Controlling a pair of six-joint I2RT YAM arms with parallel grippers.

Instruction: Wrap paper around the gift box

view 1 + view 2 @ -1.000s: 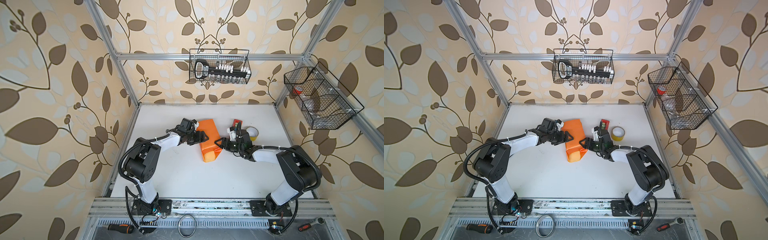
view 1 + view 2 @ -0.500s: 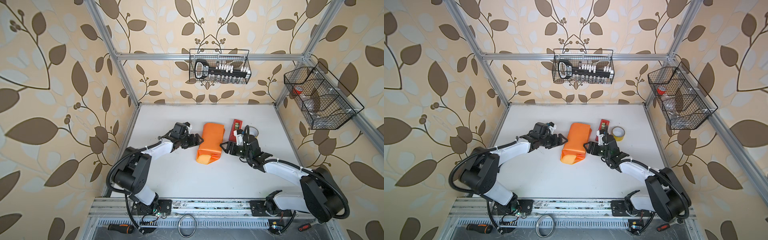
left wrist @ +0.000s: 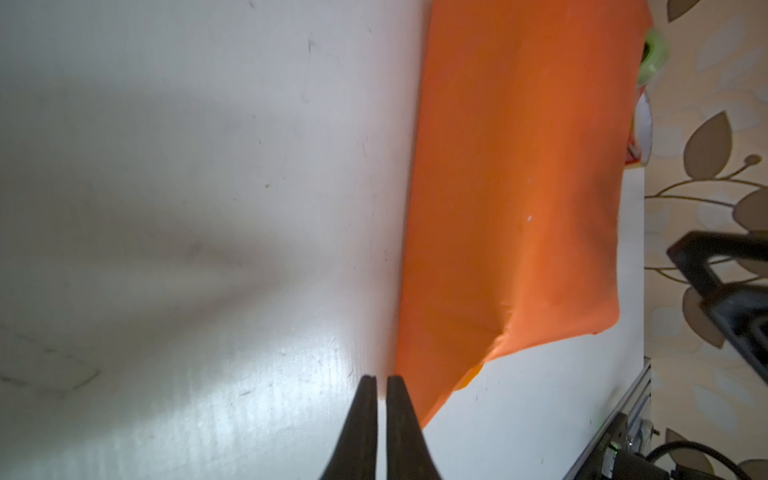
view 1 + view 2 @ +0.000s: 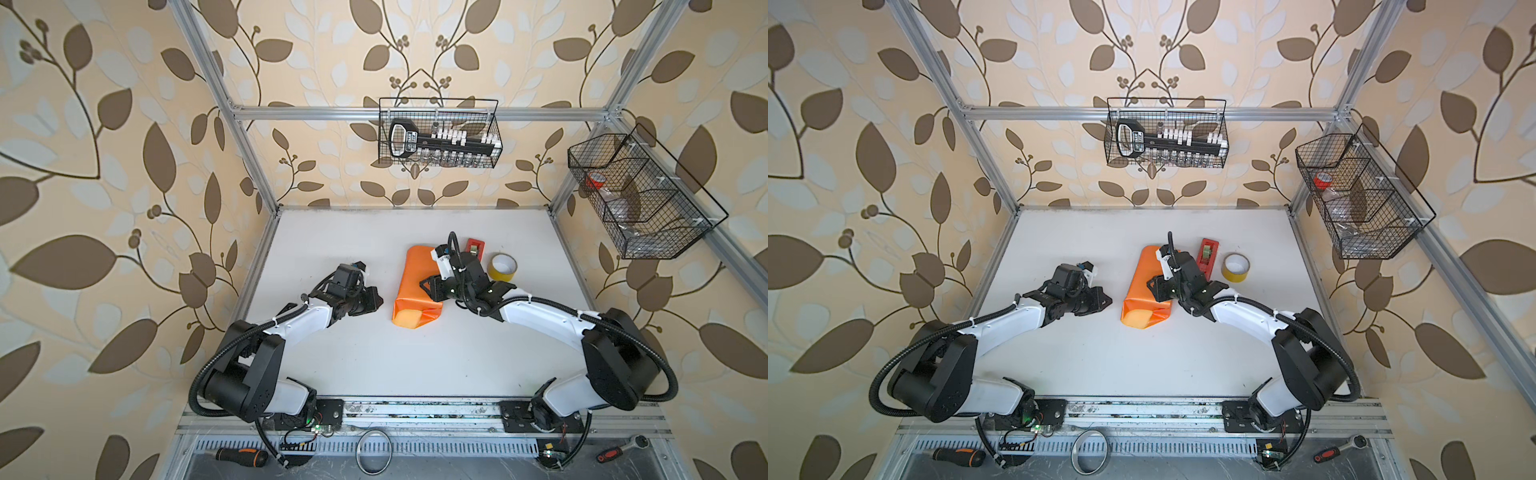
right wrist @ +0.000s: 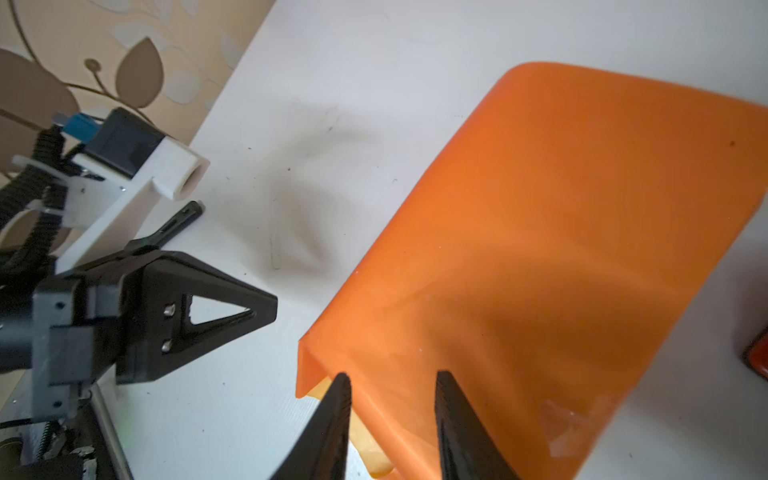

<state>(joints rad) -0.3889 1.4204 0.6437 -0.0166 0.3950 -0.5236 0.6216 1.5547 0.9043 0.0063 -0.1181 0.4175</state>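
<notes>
1. Large glossy orange paper sheet (image 4: 417, 286), wrapped into a parcel, lies mid white worktop (image 4: 374, 365). Its long axis runs from back edge to front edge. Gift box hidden, presumably inside.
2. My left gripper (image 3: 381, 378): shut, empty, just beside the parcel's left side.
3. My right gripper (image 5: 390, 376): part open over the front-end fold and nearer. Whether it has a grip, I cannot tell.

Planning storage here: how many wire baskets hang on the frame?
2. The back basket hangs on the rear rail, mid-width; the side basket hangs on the right rail. No more show; none seems hidden.
</notes>
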